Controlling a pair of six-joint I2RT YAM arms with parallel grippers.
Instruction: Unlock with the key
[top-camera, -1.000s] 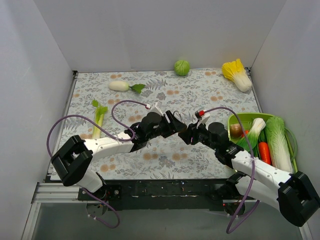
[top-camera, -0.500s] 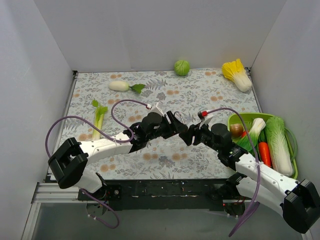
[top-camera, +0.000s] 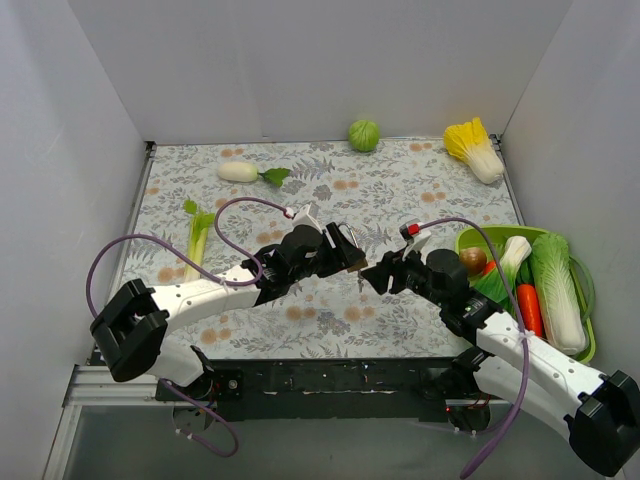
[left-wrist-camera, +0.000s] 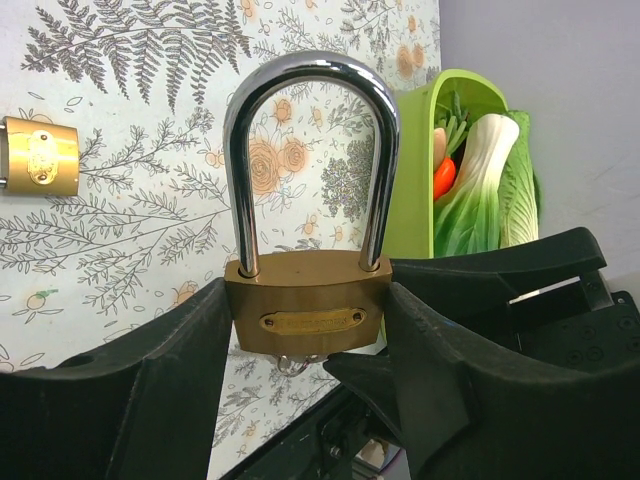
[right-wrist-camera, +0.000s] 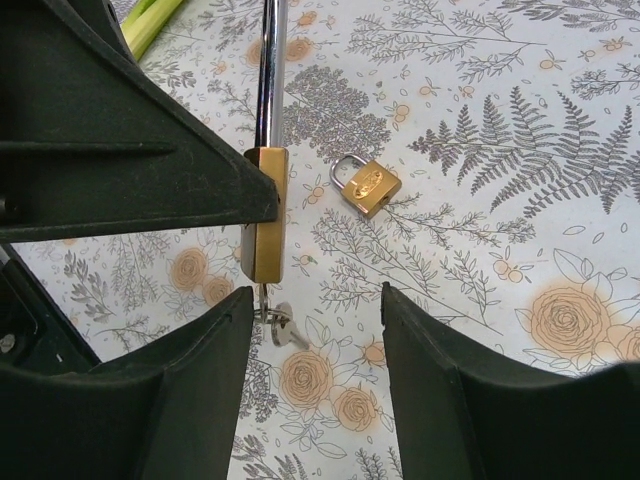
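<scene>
padlock (left-wrist-camera: 306, 285) sits clamped in left claw (left-wrist-camera: 307, 325), key (right-wrist-camera: 278, 322) hanging from it; right claw (right-wrist-camera: 315, 300) gapes wide, holding nothing. green basket (top-camera: 485, 231) holds cabbage (top-camera: 555, 285), carrot (top-camera: 527, 303), bok choy (top-camera: 512, 258).

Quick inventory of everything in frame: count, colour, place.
large padlock: 1, brass, steel shackle, held above table centre
key: 1, silver, hanging under the large padlock
small padlock: 1, brass, lying on table
radish: 1, white, green leaf, far left
cabbage: 1, green, far centre
napa cabbage: 1, yellow-white, far right
celery: 1, green, left side
basket: 1, green, right edge, holds vegetables
left gripper: 1, black, shut on large padlock
right gripper: 1, black, open, near the key
</scene>
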